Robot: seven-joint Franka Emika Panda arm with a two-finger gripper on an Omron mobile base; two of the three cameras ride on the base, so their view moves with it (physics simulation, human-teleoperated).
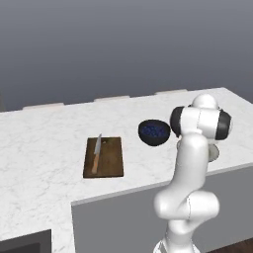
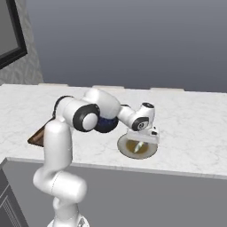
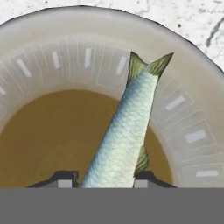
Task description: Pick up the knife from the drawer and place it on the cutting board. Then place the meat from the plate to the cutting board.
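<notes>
The pincer [image 3: 103, 183] is clamped on the fish [image 3: 124, 131] lying in the plate [image 3: 192, 118] near the counter's [image 1: 44, 133] front edge. The knife [image 1: 97, 154] is seen on the board [image 1: 109, 158].

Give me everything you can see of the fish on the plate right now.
The fish is slim, with silver-blue scales, a greenish forked tail and a small side fin. It lies flat on the plate, body over the brown centre, tail on the pale grey rim. The gripper straddles its near end, one fingertip on each side; whether it is pinched is unclear.
</notes>
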